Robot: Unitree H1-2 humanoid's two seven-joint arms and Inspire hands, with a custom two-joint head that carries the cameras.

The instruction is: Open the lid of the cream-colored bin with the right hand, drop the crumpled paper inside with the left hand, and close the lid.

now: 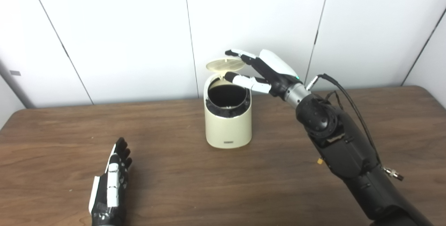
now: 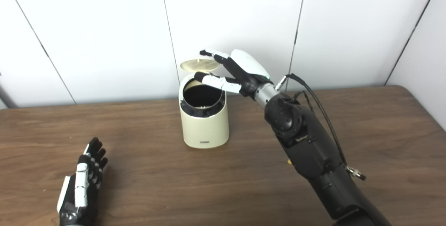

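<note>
With the round ribbed lid (image 1: 225, 64) of the cream-colored plastic bin (image 1: 228, 114) standing open mid-table under the right hand's (image 1: 264, 70) spread fingers, the left hand (image 1: 110, 180) rests empty and apart near the wooden table's (image 1: 174, 184) front edge, no crumpled paper shows, and closing remains.

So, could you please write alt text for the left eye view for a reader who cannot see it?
A robot's right hand reaches to the raised lid of a cream-colored bin standing open on a wooden table before a white wall. The left hand rests open and empty near the table's front edge; no crumpled paper is visible.
</note>
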